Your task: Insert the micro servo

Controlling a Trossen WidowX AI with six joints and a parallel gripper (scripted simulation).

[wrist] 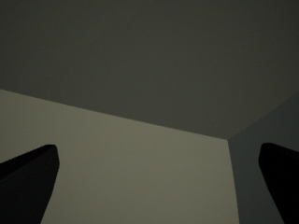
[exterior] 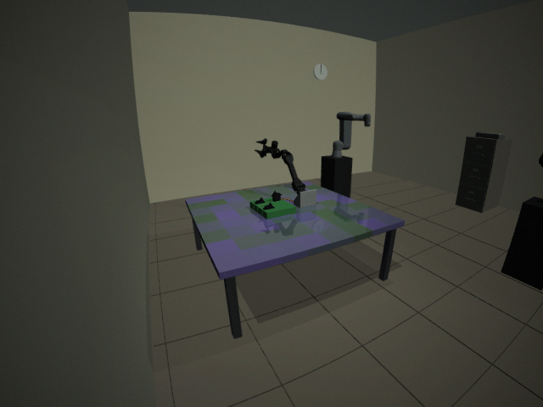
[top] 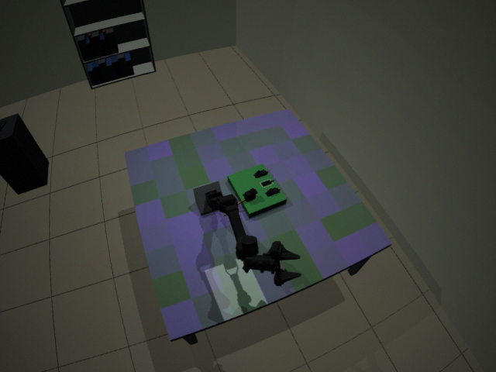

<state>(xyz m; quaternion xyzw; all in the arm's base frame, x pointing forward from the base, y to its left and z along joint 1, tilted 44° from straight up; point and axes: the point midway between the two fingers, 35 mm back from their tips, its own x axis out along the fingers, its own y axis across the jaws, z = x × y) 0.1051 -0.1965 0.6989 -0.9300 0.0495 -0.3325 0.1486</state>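
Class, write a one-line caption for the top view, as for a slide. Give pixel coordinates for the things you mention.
Beside a green deck [top: 240, 180] [exterior: 280, 212], a black arm holds its open, empty gripper [top: 299, 266] [exterior: 255, 147] [wrist: 163, 156] over a patchwork-coloured table [top: 187, 235] [exterior: 271, 249].

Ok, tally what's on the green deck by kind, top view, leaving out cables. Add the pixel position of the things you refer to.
Dark servo-like units [top: 250, 194] [top: 260, 173] [top: 273, 192] [exterior: 276, 196] [exterior: 260, 200] [exterior: 268, 206]: 3
White-outlined pocket [top: 266, 183]: 1
Total: 4
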